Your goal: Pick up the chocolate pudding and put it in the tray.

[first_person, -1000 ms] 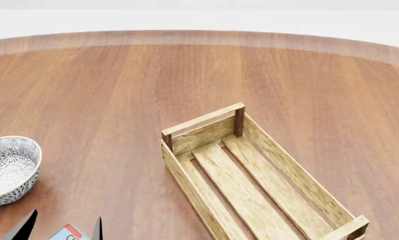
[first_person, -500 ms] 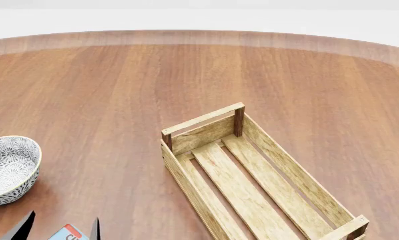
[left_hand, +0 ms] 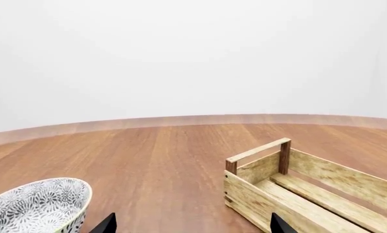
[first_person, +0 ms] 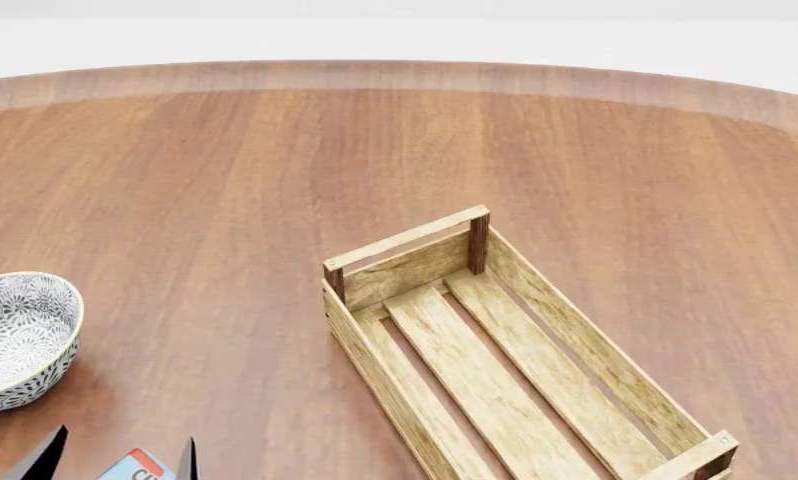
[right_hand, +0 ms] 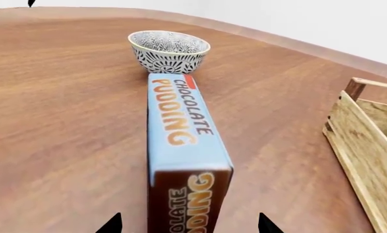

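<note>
The chocolate pudding point(right_hand: 180, 121) lies flat on the table, light-blue lettered face up. Its dark brown end faces my right gripper point(right_hand: 188, 224). That gripper is open, with one fingertip on each side of this end and a gap at both sides. Only the carton's far corner point(first_person: 138, 466) shows at the head view's bottom edge. My left gripper point(first_person: 124, 440) is open and empty and points straight ahead; in the head view its fingertips flank that corner. Its own view point(left_hand: 190, 225) shows no carton. The tray point(first_person: 406, 240) is a light-wood slatted crate right of the carton, with nothing in it.
A round grey-white patterned bowl point(first_person: 12, 340) stands just beyond the carton's far end point(right_hand: 169, 51) and left of my left gripper point(left_hand: 38, 204). The crate's near end post point(right_hand: 355, 87) is to the right of the carton. The brown round table point(first_person: 239, 160) stretches ahead.
In the head view the left fingertips have sunk slightly toward the bottom edge. The carton, bowl and crate have not moved.
</note>
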You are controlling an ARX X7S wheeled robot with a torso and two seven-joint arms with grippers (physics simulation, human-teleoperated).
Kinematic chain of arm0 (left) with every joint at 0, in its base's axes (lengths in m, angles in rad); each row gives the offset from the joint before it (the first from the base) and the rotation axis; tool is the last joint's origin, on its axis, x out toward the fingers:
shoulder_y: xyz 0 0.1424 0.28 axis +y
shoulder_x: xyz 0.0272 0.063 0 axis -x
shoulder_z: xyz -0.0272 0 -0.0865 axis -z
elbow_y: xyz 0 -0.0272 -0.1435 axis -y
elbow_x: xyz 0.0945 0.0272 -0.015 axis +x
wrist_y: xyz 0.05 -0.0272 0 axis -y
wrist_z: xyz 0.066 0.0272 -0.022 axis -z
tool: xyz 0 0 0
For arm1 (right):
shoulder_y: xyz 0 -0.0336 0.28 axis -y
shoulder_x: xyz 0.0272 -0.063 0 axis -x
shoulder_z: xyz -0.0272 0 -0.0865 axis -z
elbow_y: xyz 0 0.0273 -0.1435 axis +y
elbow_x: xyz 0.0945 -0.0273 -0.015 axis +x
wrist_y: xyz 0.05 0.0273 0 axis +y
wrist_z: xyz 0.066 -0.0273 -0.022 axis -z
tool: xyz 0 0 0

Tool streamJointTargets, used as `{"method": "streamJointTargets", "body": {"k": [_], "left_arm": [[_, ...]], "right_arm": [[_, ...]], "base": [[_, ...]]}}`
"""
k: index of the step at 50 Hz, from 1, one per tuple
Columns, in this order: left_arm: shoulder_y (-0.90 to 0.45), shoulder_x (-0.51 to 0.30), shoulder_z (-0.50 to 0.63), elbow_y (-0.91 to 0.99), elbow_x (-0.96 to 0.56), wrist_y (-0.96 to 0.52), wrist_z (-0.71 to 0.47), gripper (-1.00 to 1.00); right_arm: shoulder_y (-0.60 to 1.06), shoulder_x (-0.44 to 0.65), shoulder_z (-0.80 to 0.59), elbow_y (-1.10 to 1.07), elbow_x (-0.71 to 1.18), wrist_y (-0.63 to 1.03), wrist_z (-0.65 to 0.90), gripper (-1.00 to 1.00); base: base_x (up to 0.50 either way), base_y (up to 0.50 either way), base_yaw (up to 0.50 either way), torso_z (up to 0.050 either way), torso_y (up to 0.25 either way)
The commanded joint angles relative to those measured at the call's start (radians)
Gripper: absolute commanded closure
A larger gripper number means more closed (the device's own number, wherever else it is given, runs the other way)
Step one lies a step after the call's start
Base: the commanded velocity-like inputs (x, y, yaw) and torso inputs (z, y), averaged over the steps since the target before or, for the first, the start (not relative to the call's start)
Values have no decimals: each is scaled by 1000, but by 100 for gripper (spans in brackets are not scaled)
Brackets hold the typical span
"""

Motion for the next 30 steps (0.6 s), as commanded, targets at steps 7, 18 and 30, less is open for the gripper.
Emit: {"method": "streamJointTargets", "body": {"k": [7,18,30], "left_arm": [[0,-10,3,9,-7,-3,-7,-100],[-3,-10,10,0,-7,3,-10,-100],[-4,-14,14,-1,-12,2,-13,-100]], "right_arm": [[34,-15,-8,49,15,0,-1,-100],[62,-26,-18,86,12,13,5,-100],[78,-33,-34,104,6,20,13,-100]], "base": [[0,0,0,0,0],[0,0,0,0,0],[0,0,0,0,0]]}}
